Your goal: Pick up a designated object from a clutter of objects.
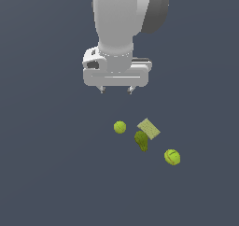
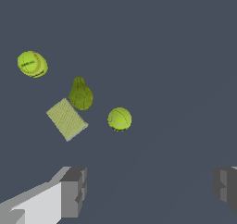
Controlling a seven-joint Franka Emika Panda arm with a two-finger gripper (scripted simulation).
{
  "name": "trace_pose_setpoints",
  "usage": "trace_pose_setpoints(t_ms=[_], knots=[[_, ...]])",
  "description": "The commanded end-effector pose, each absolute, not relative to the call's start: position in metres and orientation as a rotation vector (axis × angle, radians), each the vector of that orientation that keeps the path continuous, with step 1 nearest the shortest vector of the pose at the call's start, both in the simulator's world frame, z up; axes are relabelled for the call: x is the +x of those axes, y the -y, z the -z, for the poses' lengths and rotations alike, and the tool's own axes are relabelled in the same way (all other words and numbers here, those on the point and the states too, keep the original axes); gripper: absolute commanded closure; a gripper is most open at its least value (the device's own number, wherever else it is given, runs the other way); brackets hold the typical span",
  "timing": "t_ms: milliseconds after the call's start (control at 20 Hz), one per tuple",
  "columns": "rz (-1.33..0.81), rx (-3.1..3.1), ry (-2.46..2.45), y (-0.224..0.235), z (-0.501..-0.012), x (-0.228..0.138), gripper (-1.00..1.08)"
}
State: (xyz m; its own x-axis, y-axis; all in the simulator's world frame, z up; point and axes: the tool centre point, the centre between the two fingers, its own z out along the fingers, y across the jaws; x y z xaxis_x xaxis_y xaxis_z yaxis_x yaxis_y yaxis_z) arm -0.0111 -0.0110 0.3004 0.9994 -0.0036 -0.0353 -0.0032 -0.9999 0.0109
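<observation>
My gripper (image 1: 116, 89) hung spread wide and empty, high above the clutter. The seamed tennis ball (image 1: 172, 157) lay well apart from it, beyond the dark lumpy piece (image 1: 141, 140), toward the exterior view's right.

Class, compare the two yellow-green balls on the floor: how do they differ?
The seamed ball looks larger than the plain ball. The seamed ball carries darker curved lines; the plain ball's lines are faint. The seamed ball lies at the far end of the group, while the plain ball lies nearer the pincer. Both are yellow-green, lying free.
</observation>
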Motion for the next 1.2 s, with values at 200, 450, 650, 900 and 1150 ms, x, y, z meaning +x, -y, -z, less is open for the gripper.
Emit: trace_pose_setpoints(t_ms=[200,450,650,900,1150], knots=[[0.056,3.133,0.014,0.009,-0.304,-0.012,-0.92],[0.059,3.139,0.032,0.005,-0.312,-0.015,-0.92],[0.058,3.137,0.024,0.004,-0.310,-0.013,-0.92],[0.056,3.132,-0.017,-0.004,-0.305,-0.002,-0.92],[0.052,3.122,-0.094,-0.019,-0.294,0.017,-0.92]])
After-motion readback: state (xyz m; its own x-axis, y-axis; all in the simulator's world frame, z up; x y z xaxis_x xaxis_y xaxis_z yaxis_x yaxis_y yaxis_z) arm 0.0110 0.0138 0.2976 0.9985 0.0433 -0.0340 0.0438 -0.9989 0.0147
